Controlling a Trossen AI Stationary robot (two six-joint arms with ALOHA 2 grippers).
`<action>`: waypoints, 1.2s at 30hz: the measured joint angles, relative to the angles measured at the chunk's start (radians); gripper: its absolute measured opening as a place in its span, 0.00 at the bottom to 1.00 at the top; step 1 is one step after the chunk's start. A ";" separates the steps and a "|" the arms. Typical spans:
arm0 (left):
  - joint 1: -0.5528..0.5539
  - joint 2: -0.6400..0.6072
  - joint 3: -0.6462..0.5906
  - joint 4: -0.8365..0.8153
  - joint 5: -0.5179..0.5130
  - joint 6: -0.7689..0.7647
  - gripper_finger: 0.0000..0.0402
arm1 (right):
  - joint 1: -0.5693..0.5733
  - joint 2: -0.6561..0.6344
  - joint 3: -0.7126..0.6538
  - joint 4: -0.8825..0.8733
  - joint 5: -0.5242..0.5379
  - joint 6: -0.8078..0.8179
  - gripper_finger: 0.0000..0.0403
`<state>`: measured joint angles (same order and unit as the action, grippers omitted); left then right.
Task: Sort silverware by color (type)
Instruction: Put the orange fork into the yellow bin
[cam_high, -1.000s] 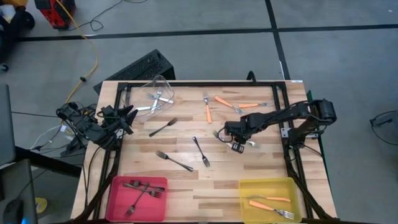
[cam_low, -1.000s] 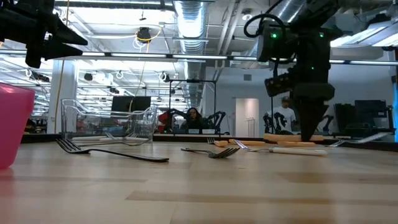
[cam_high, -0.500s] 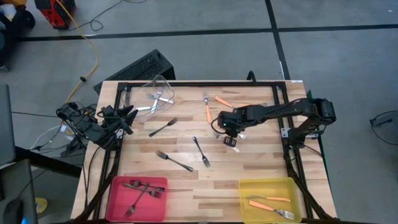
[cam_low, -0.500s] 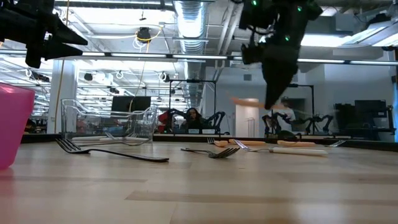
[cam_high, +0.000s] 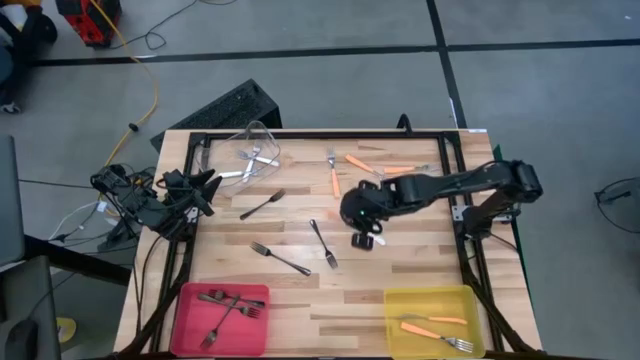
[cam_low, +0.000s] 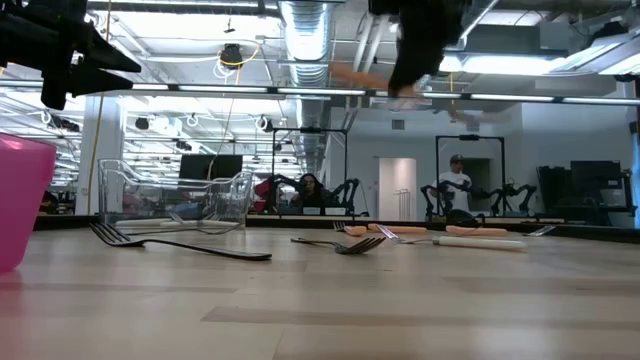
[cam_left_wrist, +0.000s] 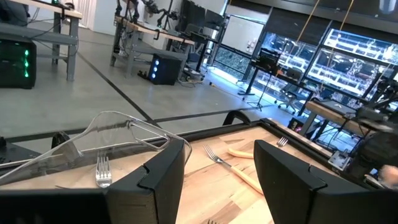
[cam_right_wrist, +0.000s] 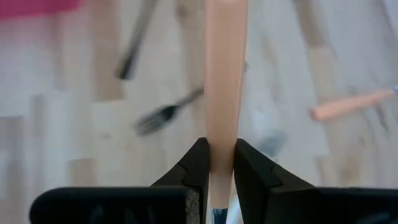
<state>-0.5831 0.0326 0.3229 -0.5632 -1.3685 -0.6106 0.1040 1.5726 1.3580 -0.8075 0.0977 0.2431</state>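
Note:
My right gripper (cam_high: 361, 236) hangs high over the middle of the table, shut on an orange-handled fork (cam_right_wrist: 222, 74); in the low view the handle (cam_low: 358, 75) sticks out sideways from the gripper. Other orange-handled forks (cam_high: 335, 180) (cam_high: 366, 164) lie flat at the far middle. Three dark forks (cam_high: 262, 205) (cam_high: 322, 243) (cam_high: 280, 259) lie flat left of centre. My left gripper (cam_left_wrist: 219, 180) waits open and level at the table's left edge (cam_high: 203, 190). My right gripper pinches the fork's orange handle (cam_right_wrist: 221, 134) between its two fingers. The fingers slant down from the table's right side, and the handle runs on past the fingertips. The fork is lifted well clear of the table.
A clear bin (cam_high: 256, 150) with silver forks stands at the far left. A pink bin (cam_high: 222, 318) with dark forks sits at the near left, and a yellow bin (cam_high: 432, 320) with orange-handled forks at the near right. Bare wood lies between the two near bins.
My right gripper has risen from the tabletop beside the orange-handled forks, tipping and moving toward the table's left. It stays shut on one orange-handled fork, which has gone from lying on the table to hanging well clear of it.

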 joint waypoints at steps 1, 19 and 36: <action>0.000 0.000 0.000 0.000 0.000 0.000 0.44 | 0.022 0.000 0.015 0.000 -0.001 0.014 0.19; 0.000 0.000 0.000 0.000 0.000 0.000 0.44 | 0.448 -0.001 0.096 0.054 0.037 0.486 0.19; 0.000 0.000 0.000 -0.003 0.001 0.000 0.44 | 0.949 0.000 0.005 -0.380 0.222 1.450 0.19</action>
<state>-0.5831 0.0330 0.3229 -0.5667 -1.3678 -0.6106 1.0527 1.5726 1.3634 -1.1875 0.3200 1.6932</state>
